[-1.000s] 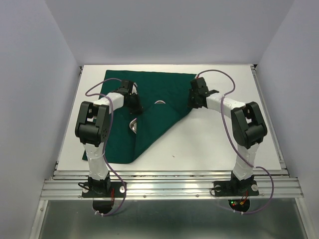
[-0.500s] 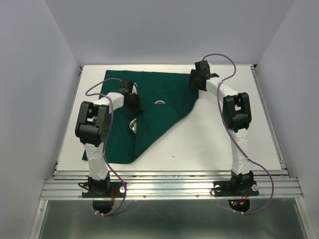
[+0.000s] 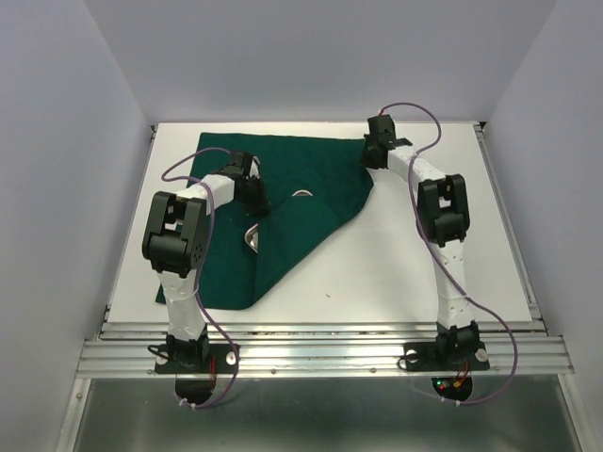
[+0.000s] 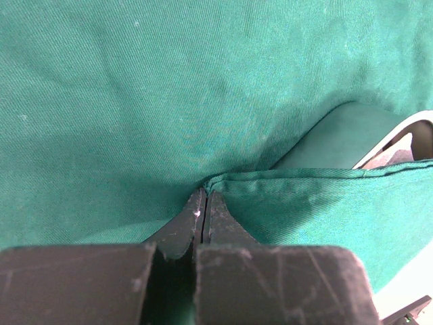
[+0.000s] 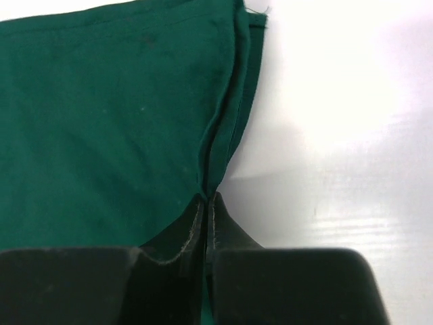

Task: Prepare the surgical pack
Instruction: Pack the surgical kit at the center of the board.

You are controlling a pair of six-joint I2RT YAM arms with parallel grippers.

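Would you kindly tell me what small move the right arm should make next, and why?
Probably lift the right pincer slightly and draw its corner of the drape inward over the tray. It is shut on the doubled hem at the cloth's far right corner, the tray peeks out uncovered, and the left pincer pins a fold beside it.

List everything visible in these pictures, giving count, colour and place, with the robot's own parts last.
cloth: one, dark green, partly folded on the table's far left
tray: one, silvery, mostly hidden under the cloth
table: one, white, under everything
cables: two, purple, looping off the arms
left arm: one, white and black, over the cloth
right arm: one, white and black, reaching the cloth's far right corner
left pincer: one, black, shut on a cloth fold
right pincer: one, black, shut on the cloth's edge
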